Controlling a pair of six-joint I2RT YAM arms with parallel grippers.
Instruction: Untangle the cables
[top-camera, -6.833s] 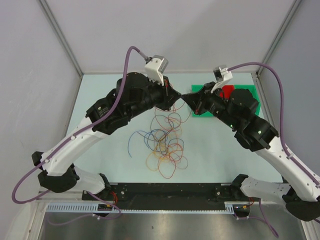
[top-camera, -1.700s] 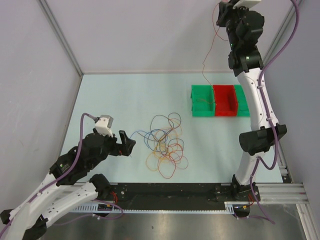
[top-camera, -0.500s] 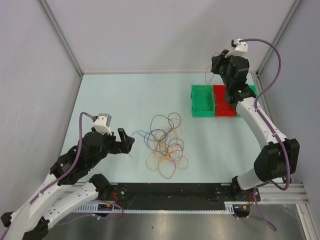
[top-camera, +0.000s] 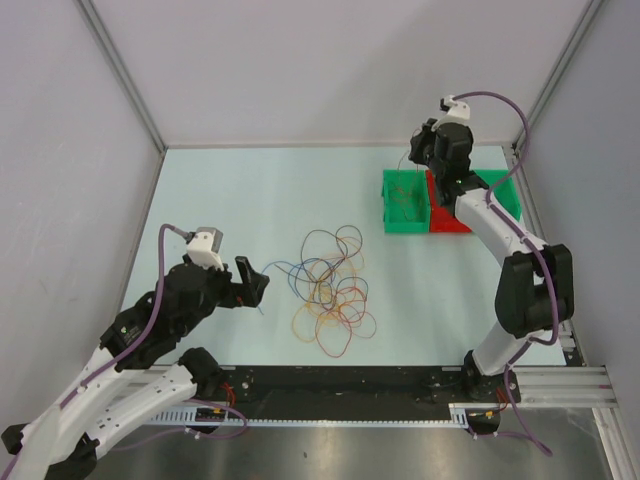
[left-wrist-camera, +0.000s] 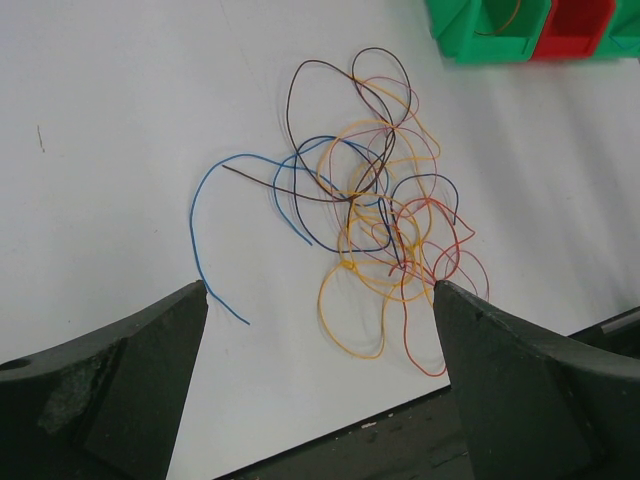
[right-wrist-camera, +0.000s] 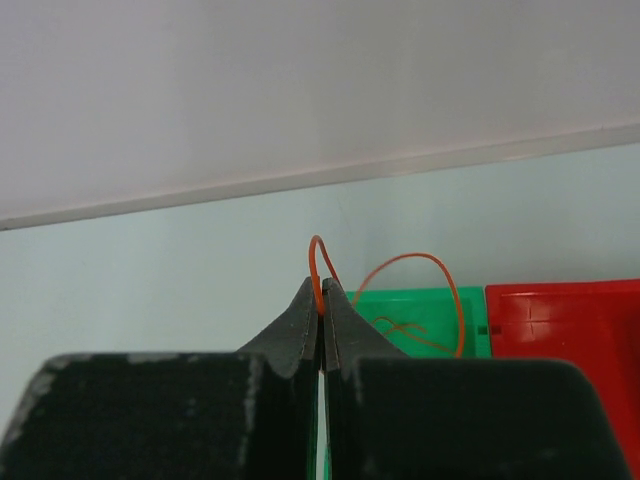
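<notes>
- Cables (top-camera: 330, 285) in orange, red, blue and dark brown lie tangled mid-table in the top view. The left gripper (top-camera: 255, 283) hovers at their 9 o'clock, jaws wide and empty.
- At the tangle's 2 o'clock, the right gripper (top-camera: 414, 155) hangs over a green bin (top-camera: 405, 227), with one orange cable (top-camera: 400, 195) trailing into it. The red bin (top-camera: 450, 225) beside it shows nothing inside.
- Step, as I judge it: depositing a freed strand. Next, the jaws must part so it drops inside.
- Left wrist view: the spread fingers (left-wrist-camera: 130, 380) frame the tangle (left-wrist-camera: 370, 220). A blue end strays to 9 o'clock, likely an easy next pick.
- Right wrist view: the jaws are pinched fully shut on the orange cable (right-wrist-camera: 420, 255), which arches toward 3 o'clock over the green bin (right-wrist-camera: 410, 294). The red bin (right-wrist-camera: 560, 320) is bare.
</notes>
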